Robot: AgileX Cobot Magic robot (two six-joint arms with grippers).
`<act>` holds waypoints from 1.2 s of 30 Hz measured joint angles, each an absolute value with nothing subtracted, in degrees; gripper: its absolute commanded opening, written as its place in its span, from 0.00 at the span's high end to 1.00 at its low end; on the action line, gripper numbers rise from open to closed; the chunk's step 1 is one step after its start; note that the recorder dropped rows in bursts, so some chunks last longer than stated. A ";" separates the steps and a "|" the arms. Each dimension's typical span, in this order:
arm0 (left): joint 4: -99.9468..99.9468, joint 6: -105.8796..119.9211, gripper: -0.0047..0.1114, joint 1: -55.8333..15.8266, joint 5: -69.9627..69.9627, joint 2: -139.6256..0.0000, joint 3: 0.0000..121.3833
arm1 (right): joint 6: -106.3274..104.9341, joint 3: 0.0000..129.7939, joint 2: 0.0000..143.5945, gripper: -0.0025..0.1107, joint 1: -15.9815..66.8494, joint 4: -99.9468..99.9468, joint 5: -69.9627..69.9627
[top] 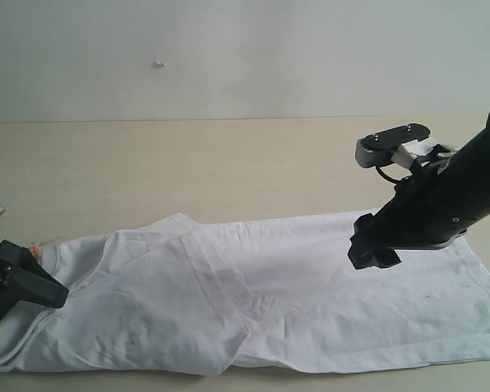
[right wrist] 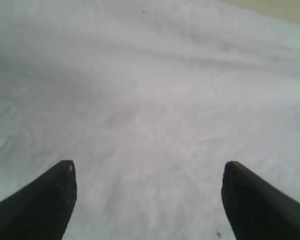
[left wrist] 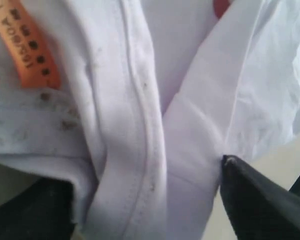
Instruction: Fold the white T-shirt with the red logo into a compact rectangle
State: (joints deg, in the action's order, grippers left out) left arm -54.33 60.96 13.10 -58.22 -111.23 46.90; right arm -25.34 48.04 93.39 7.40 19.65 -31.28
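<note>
On smooth pale tabletop (top: 229, 163), creased white T-shirt (top: 310, 286), narrow orange tag (left wrist: 32, 47)

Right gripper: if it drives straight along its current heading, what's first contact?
The white T-shirt: the right gripper, jaws open, points down at plain fabric, nothing in between. How far off the cloth it is, I can't tell.

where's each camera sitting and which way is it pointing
Exterior: off the arms, at the near edge of the table, looking across the shirt toward the wall; shows the left pincer and right pincer.
Left wrist: on the left arm, close over the collar and orange tag; its black fingers straddle the cloth.
Right wrist: on the right arm, looking down at plain shirt cloth; both fingers show, apart.
Shared: all three see the shirt.
</note>
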 measured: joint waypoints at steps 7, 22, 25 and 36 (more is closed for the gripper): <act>-55.09 62.54 0.56 9.59 -61.31 -111.71 46.90 | -25.34 48.04 93.39 0.31 7.40 20.00 -31.28; -51.81 58.17 0.96 11.66 -62.11 -111.57 49.19 | -25.34 48.04 93.39 0.31 7.40 20.82 -31.62; -52.49 56.46 0.96 16.27 -61.49 -110.11 50.64 | -25.34 48.04 93.39 0.31 7.40 20.82 -31.62; -73.70 54.67 0.96 23.44 -68.07 -101.19 54.86 | -28.53 48.04 93.39 0.31 7.40 24.79 -31.73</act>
State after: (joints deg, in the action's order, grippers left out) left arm -73.70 54.67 23.44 -68.07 -101.19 54.86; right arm -28.53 48.04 93.39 7.40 24.79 -31.73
